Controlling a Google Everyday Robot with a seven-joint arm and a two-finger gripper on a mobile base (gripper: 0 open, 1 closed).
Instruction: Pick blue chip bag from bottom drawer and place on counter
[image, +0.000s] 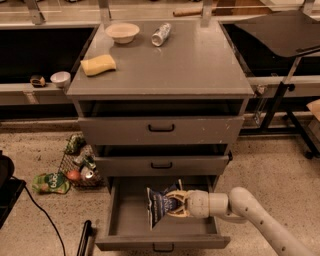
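Observation:
The blue chip bag (161, 204) is a dark-blue crinkly bag with white lettering, held upright inside the open bottom drawer (127, 220). My gripper (175, 205) reaches in from the right and is shut on the bag's right side. The bag looks lifted slightly off the drawer floor. The grey counter (165, 65) tops the cabinet above.
On the counter lie a white bowl (122, 32), a silver can (161, 34) on its side and a yellow sponge (98, 65). Two upper drawers (161, 129) are slightly open. A wire basket (80, 165) and a green bag (50, 183) lie on the floor at left.

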